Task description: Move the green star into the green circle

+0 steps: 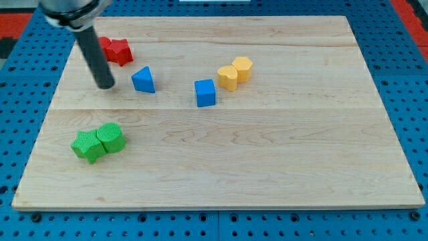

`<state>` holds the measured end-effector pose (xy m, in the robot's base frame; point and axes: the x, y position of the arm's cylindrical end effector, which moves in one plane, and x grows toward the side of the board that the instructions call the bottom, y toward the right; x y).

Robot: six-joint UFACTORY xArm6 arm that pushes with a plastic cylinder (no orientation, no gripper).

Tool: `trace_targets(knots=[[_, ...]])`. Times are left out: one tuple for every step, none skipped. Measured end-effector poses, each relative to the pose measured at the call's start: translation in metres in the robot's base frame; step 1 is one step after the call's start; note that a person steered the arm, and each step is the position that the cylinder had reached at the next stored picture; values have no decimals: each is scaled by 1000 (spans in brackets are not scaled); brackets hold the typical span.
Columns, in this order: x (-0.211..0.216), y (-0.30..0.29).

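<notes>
The green star [87,145] lies at the view's lower left of the wooden board [267,167]. The green circle block [112,137] sits right against the star's right side, touching it. My tip [105,86] is down on the board at the view's upper left, well above the green pair. It stands just left of the blue triangle [143,79] and below the red blocks [116,50]. It touches no block.
A blue cube [205,92] sits near the middle top. Two yellow blocks [235,73] lie together to its upper right. The rod [90,47] leans up to the view's top left, partly hiding a red block. A blue pegboard [408,60] surrounds the board.
</notes>
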<state>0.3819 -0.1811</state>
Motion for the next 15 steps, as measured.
trace_targets(knots=[[-1, 58], [1, 85], [1, 86], [1, 92], [1, 92], [1, 92], [1, 91], [1, 56], [1, 8], [34, -2], [55, -8], [55, -26], [55, -36], [55, -45], [55, -55]])
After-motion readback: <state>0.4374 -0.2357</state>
